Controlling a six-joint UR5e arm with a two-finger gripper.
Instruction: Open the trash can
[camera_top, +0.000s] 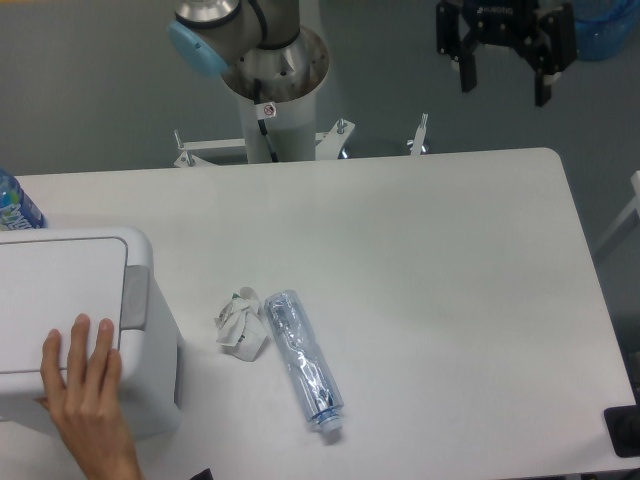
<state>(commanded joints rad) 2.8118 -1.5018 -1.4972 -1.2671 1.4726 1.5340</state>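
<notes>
Trash can (70, 310) sits at the near left corner of the table (420, 260), lid flat and down, grey tab (135, 298) on its right edge. Nothing opened yet; I'd put this at the very start, the approach not begun.

Gripper (504, 78) hangs high at the top right, beyond the table's far edge, fingers spread apart and holding nothing. It is well apart from the can, nearly the whole table away.

A person's hand (82, 395) rests flat on the lid, fingers reaching up toward the tab side. It may be steadying the bin, though from here I can't say how hard it presses.

Next move, as I judge it: cross the table diagonally, come down at the tab and lift or press there. The hand lies close to that spot, so it is the main thing in the way.

Also on the table: a clear plastic bottle (303, 361) lying on its side, a crumpled paper wad (240, 322) touching or just beside it, both right of the can. Another bottle, blue-labelled (15, 205), pokes in at the left edge.
</notes>
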